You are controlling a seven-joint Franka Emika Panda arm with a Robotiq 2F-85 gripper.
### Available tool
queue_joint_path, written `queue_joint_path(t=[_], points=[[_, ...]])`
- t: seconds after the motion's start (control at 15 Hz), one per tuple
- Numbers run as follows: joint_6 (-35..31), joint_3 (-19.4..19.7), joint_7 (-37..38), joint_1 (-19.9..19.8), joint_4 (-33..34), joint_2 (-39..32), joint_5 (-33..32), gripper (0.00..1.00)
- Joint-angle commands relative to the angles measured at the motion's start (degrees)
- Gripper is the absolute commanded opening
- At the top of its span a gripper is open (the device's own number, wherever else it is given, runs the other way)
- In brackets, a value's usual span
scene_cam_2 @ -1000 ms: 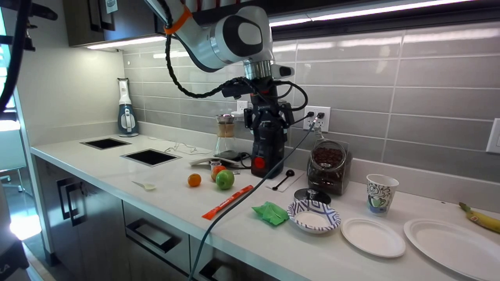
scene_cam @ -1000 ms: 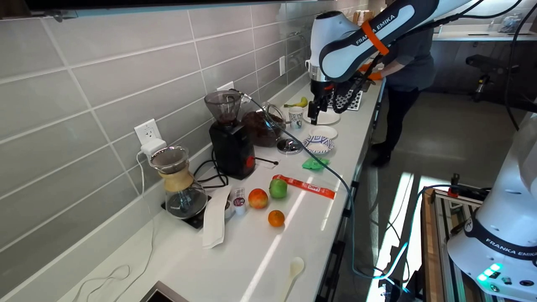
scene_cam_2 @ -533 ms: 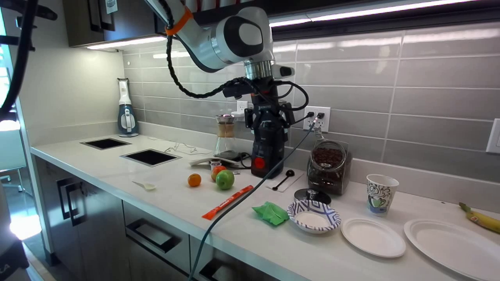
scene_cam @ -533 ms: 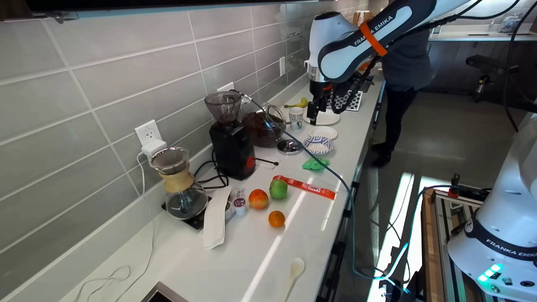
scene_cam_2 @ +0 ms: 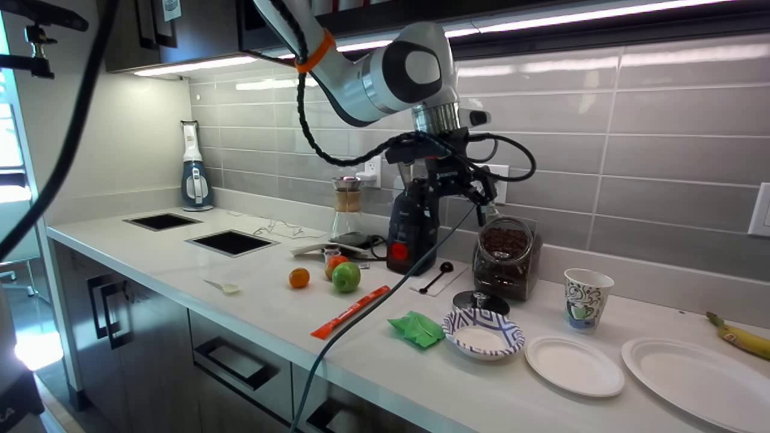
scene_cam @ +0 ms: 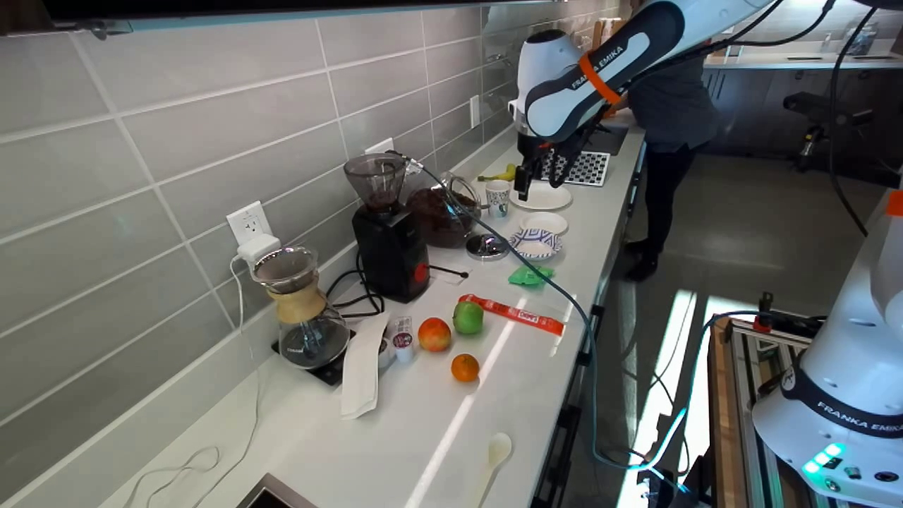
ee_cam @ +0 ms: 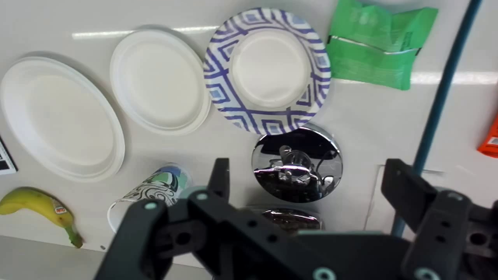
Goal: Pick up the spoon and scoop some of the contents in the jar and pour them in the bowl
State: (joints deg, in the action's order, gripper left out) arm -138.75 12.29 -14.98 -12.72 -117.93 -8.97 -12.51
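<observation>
Exterior view: clear jar point(scene_cam_2: 505, 262), round-mouthed; dark brown, grainy contents point(scene_cam_2: 504, 240).

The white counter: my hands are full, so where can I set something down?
A broad bare patch lies between the orange, the paper strip and the metal-framed opening. A smaller one lies between the cup and the banana. It is crowded around the lid, close between the jar and the patterned bowl.

counter point(scene_cam_2: 258, 294) in all views, wrist view downward
</observation>
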Motion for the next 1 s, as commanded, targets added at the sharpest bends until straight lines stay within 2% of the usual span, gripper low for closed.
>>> queue_joint_path(t=[0.0,0.27,0.53,0.67,0.93], points=[[-2.3,-0.4,-7.2,-2.0,7.9,-8.2,1.0,1.00],[-1.6,-1.9,-11.6,-3.6,14.4,-14.2,1.9,1.00],[-2.5,-2.1,-10.3,-3.6,18.0,-17.9,0.4,1.00],[-4.7,-1.6,-8.5,-2.9,18.2,-18.9,-0.9,1.00],[-13.9,2.2,-0.8,0.5,16.5,-20.6,-8.5,1.00]])
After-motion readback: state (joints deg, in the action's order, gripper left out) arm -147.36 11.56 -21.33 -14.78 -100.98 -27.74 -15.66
